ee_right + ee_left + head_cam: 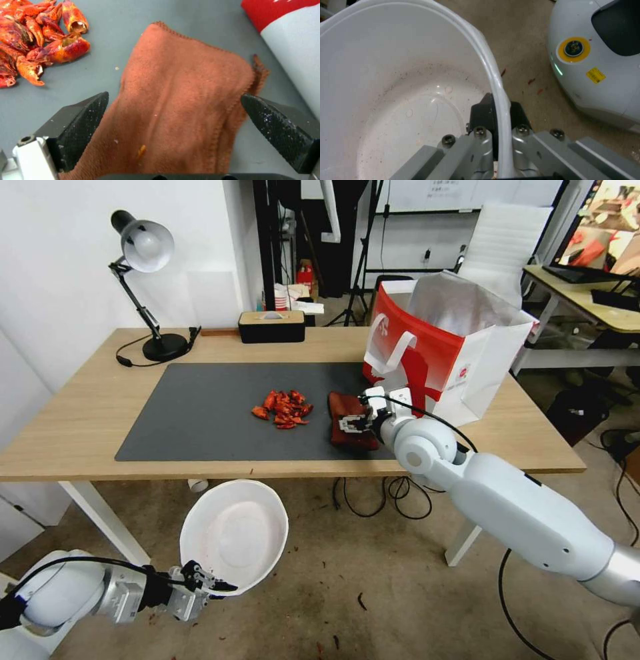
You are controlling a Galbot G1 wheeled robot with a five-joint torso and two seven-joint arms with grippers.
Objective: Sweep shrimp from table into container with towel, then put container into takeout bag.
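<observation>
right gripper (173, 120): hovering right over the towel (186, 100), fingers (83, 122) spread wide, one each side of the cloth, not gripping yet.
towel: lying flat-ish on the dark mat (200, 413), sitting between the open fingers; one hemmed edge is reaching out past the fingertips toward the shrimp (36, 45).
shrimp: sitting in a loose pile on the mat, beyond the fingertips and off to one side, near the towel but not touching it.
left gripper (498, 112): pinching the container (403, 87) rim, one finger inside the wall, one outside; holding it below the near edge of the table (80, 413), mouth tilted up toward that edge.
takeout bag (440, 353): standing open on the table, just beside the right gripper's outer finger.
handling, towel: soft and limp, likely bunching when pinched; looking best to grab the thick middle fold so a flap is trailing as the sweeping edge.
handling, shrimp: light, hard, glossy shells, probably skidding and scattering on the mat.
handling, container: thin plastic rim flexing under the pinch; light now, likely sagging once loaded.
</observation>
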